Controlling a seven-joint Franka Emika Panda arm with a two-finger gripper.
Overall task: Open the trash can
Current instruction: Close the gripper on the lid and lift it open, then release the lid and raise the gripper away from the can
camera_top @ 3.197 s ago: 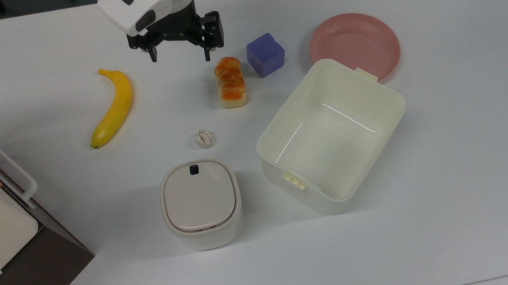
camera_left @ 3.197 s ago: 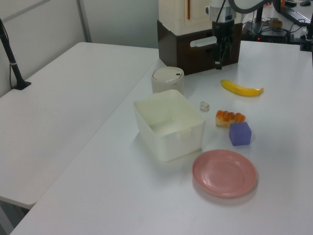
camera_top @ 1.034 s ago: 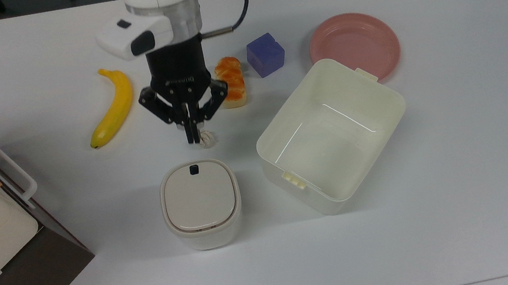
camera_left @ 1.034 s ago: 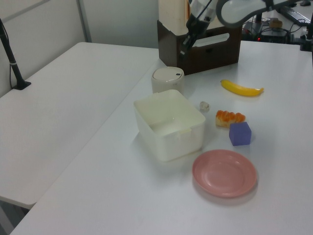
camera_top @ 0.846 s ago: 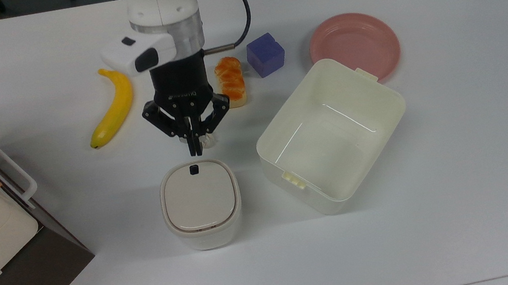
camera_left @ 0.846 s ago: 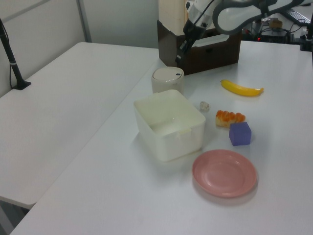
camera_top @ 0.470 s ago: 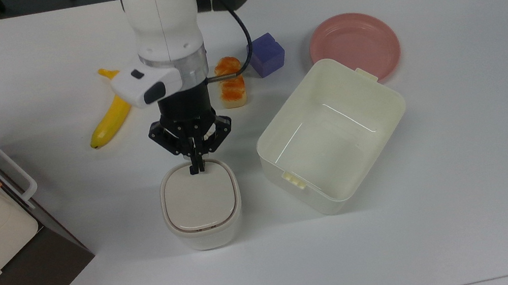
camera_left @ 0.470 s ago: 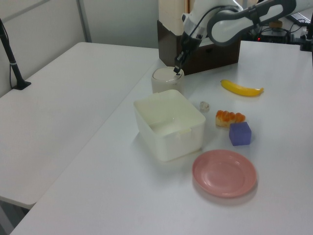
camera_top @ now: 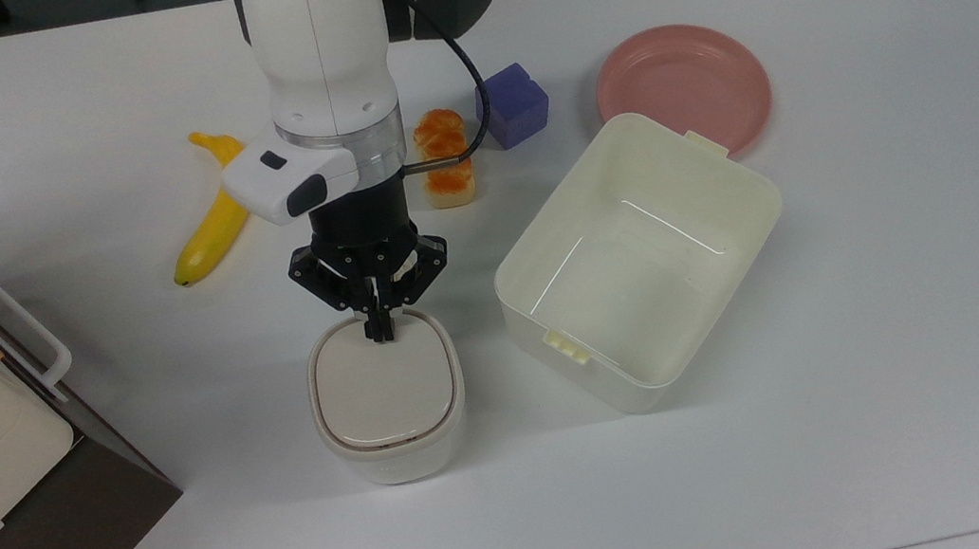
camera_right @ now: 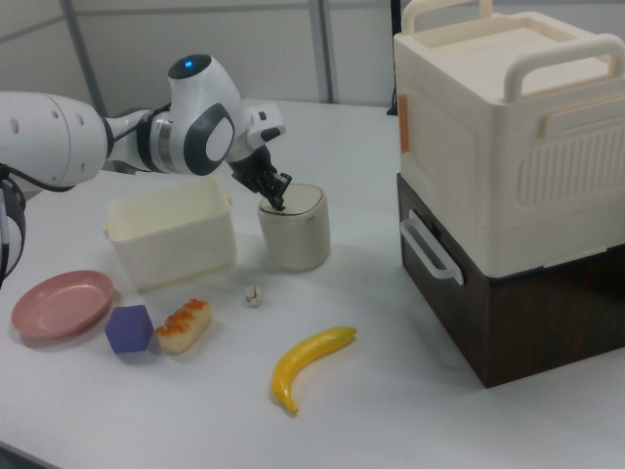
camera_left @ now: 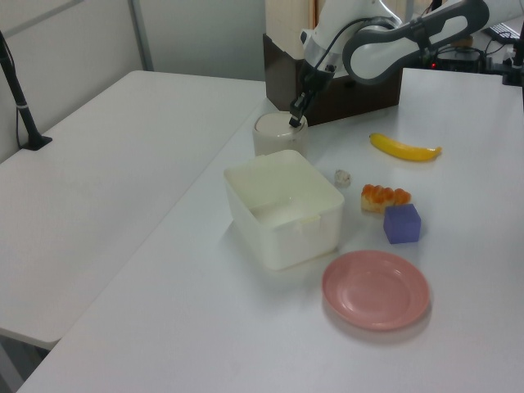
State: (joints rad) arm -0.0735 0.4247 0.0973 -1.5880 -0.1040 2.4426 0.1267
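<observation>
trash can (camera_top: 387,394) sits on the worktop (camera_top: 887,305) just beside the cream tub (camera_top: 641,263), lid down. pincer (camera_top: 381,333) is straight above its rim edge, fingers pinched closed with nothing between them, tips on the button spot. next, i reckon, a straight downward press.

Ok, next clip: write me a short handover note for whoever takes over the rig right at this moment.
Pincer: shut, empty, tips down on the trash can lid at the rim edge where its button sits, nearest the arm.
Trash can: upright on the table, lid flat and closed, beside the open cream tub.
Done: approach and contact with the button spot.
Left: press until the lid pops up, then lift clear.
Banana, bread, purple block and pink plate are not involved.
</observation>
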